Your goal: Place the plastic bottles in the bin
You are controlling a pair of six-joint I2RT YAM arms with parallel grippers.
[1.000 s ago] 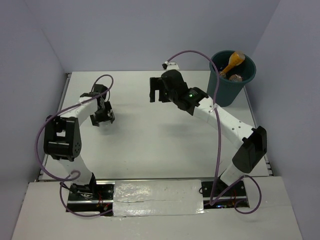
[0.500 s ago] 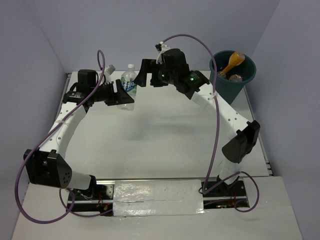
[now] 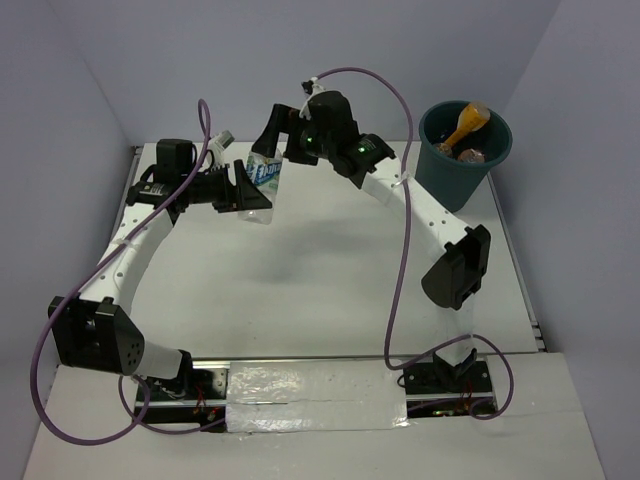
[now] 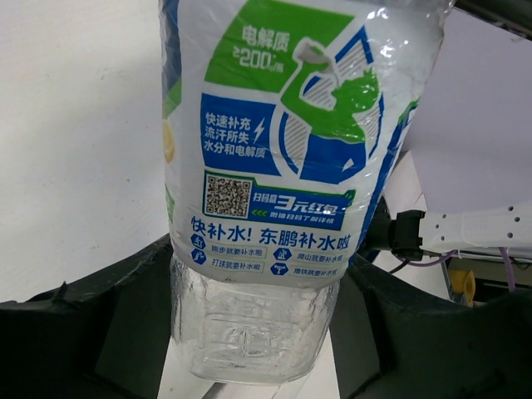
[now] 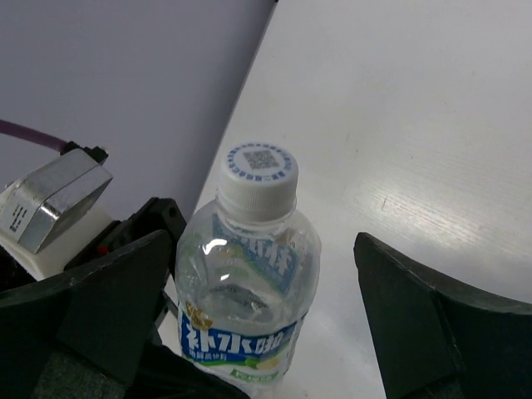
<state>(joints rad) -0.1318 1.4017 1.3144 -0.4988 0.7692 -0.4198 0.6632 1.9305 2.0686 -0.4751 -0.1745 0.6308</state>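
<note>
The left claw [image 3: 252,198] is clenched on the labelled bottle [image 4: 283,166], its two dark fingers pressed against the clear lower part just under the blue, green and white wrap. A second ago that arm was folded back over the left of the worktop [image 3: 330,270] with the bottle already in its grip. It has since stretched out towards the back, just left of centre, and the fingers have stayed closed on the bottle.

The other change is on the right. The right claw [image 3: 272,148] has swung left across the back of the worktop and now hangs directly over the bottle. It is spread wide and holding nothing, with the white cap [image 5: 260,170] sitting between its fingers and clear of both. The bottle is upright; its base is raised well clear of the surface.

The bin [image 3: 455,180] stands at the far right corner, well apart from all this. The orange bottle [image 3: 465,125] pokes out of it, with other things beside it that are too small to make out.

To my eye this looks like a handover taking shape: the right claw would have to come down around the neck and close before the left lets go. Letting go early could tip the bottle.
</note>
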